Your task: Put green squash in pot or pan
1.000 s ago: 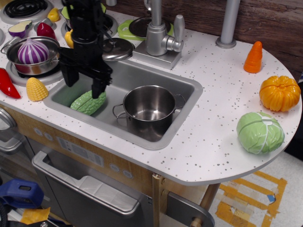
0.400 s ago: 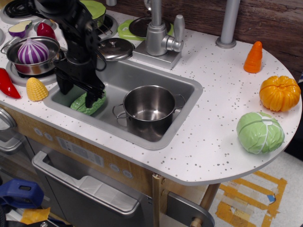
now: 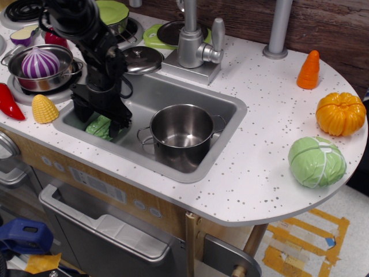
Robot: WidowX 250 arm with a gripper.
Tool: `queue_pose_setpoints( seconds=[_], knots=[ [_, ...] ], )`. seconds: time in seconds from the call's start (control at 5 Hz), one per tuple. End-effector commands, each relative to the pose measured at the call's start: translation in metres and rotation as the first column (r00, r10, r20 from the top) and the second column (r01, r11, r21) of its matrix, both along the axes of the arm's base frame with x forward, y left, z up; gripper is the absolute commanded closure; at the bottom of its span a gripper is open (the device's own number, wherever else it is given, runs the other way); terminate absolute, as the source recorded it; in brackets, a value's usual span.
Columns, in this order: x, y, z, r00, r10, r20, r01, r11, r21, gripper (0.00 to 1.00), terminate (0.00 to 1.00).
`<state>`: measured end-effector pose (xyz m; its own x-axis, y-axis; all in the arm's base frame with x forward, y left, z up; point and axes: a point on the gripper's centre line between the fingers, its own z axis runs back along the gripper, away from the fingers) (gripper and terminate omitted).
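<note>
— Where's the squash (image 3: 101, 127)?

— Lying in the left end of the sink (image 3: 222, 107), on the basin floor, mostly hidden under the gripper (image 3: 101, 118).

— Has the gripper got it?

— Its fingers straddle the squash, one on each side, spread apart. I can't tell if they touch it.

— And the pot (image 3: 180, 133)?

— Upright in the sink just right of the squash, with nothing inside.
</note>
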<state>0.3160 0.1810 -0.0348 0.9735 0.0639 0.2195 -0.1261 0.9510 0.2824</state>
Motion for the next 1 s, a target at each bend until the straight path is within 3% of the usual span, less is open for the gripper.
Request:
queue_pose_setpoints(
  seconds=[0.0, 0.8],
  knots=[
    [0.006, 0.003, 0.001, 0.997, 0.017, 0.079, -0.015, 0.999, -0.028, 0.00, 0.00],
    [0.010, -0.008, -0.014, 0.985, 0.077, 0.157, -0.066, 0.995, -0.079, 0.00, 0.00]
  ],
)
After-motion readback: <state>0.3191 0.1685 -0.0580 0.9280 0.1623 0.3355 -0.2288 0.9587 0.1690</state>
